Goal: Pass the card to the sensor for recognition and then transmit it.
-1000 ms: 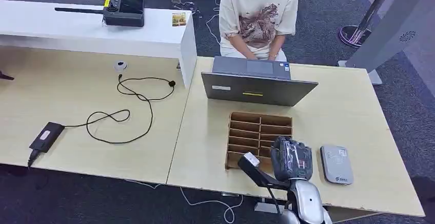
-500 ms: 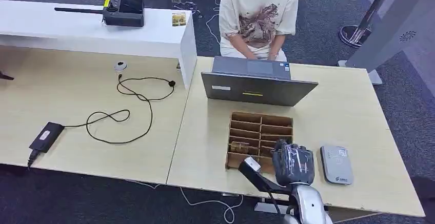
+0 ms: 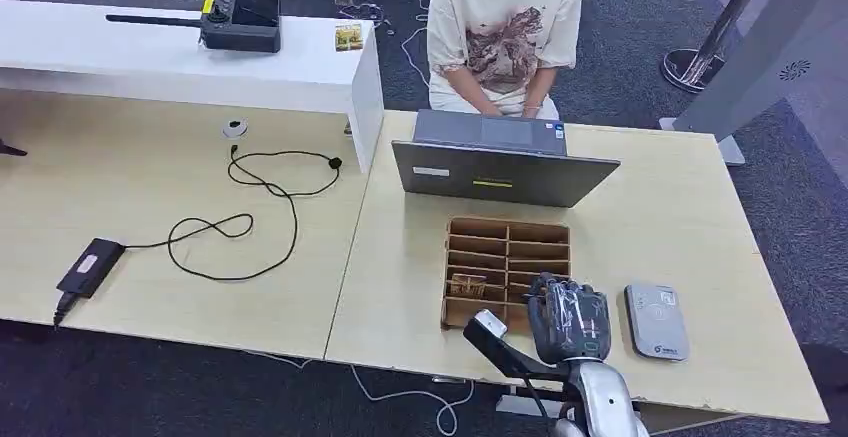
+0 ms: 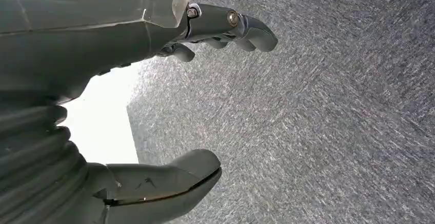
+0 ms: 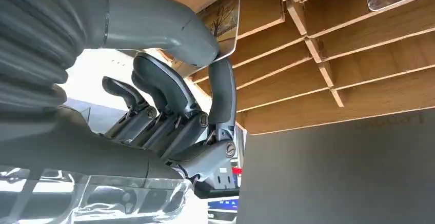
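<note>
The robot's right hand (image 3: 570, 317) has drawn back from the brown slotted cardboard rack (image 3: 505, 247) toward the table's near edge, apparently pinching a thin picture-printed card (image 5: 221, 16) between thumb and finger, ready for the grey rounded card reader (image 3: 656, 321) just beside it. The left hand (image 4: 154, 29) hangs loosely open above the carpet.

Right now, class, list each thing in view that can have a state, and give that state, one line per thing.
right hand: pinching a card between thumb and finger
card: held at the organiser's near edge
wooden organiser: another card in a left slot
laptop: open, facing the person
card reader: flat, nothing on it
left hand: holding nothing, fingers apart
</note>
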`<act>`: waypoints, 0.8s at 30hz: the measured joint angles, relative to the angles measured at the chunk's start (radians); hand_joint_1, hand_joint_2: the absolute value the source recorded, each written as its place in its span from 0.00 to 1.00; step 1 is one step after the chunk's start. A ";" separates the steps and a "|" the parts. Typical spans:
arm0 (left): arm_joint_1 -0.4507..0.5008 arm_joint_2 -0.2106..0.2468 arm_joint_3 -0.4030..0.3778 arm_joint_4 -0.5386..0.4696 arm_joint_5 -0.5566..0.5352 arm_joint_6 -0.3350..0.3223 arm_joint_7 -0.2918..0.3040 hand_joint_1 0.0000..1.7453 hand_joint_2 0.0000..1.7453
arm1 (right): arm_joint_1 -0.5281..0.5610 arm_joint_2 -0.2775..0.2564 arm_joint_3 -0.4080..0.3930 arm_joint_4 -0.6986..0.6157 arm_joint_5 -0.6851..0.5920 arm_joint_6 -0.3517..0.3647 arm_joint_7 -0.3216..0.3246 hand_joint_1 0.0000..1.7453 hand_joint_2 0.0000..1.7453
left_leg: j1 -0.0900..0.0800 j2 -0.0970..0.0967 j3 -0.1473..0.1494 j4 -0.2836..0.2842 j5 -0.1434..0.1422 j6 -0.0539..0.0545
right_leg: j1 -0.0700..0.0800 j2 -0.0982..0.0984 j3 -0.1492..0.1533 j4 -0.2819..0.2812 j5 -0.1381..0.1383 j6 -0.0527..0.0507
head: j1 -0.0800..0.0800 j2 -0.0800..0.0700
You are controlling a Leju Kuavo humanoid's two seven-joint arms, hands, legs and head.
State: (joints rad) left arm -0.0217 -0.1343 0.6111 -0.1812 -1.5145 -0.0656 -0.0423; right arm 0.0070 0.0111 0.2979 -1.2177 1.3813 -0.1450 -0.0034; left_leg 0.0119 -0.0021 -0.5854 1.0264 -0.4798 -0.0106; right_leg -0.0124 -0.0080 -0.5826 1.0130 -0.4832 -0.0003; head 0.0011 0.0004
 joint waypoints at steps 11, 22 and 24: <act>0.000 0.000 0.000 0.000 0.000 -0.001 0.000 0.00 1.00 | 0.000 0.000 -0.008 -0.012 -0.047 -0.007 -0.028 1.00 1.00 | 0.000 0.000 0.000 0.000 0.000 0.000 | 0.000 0.000 0.000 0.000 0.000 0.000 | 0.000 0.000; 0.000 0.002 0.000 0.000 0.000 -0.001 -0.001 0.00 1.00 | 0.030 -0.002 -0.052 -0.095 -0.094 -0.014 -0.042 1.00 1.00 | 0.000 0.000 0.000 0.000 0.000 0.000 | 0.000 0.000 0.000 0.000 0.000 0.000 | 0.000 0.000; 0.000 0.002 0.000 0.000 0.000 -0.001 -0.001 0.00 1.00 | 0.039 -0.002 -0.058 -0.112 -0.106 -0.015 -0.045 1.00 1.00 | 0.000 0.000 0.000 0.000 0.000 0.000 | 0.000 0.000 0.000 0.000 0.000 0.000 | 0.000 0.000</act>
State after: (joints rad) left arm -0.0216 -0.1328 0.6111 -0.1812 -1.5145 -0.0664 -0.0435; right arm 0.0458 0.0088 0.2403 -1.3299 1.2752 -0.1598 -0.0481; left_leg 0.0119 -0.0020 -0.5856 1.0263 -0.4799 -0.0106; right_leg -0.0124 -0.0080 -0.5831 1.0130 -0.4833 -0.0002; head 0.0011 0.0004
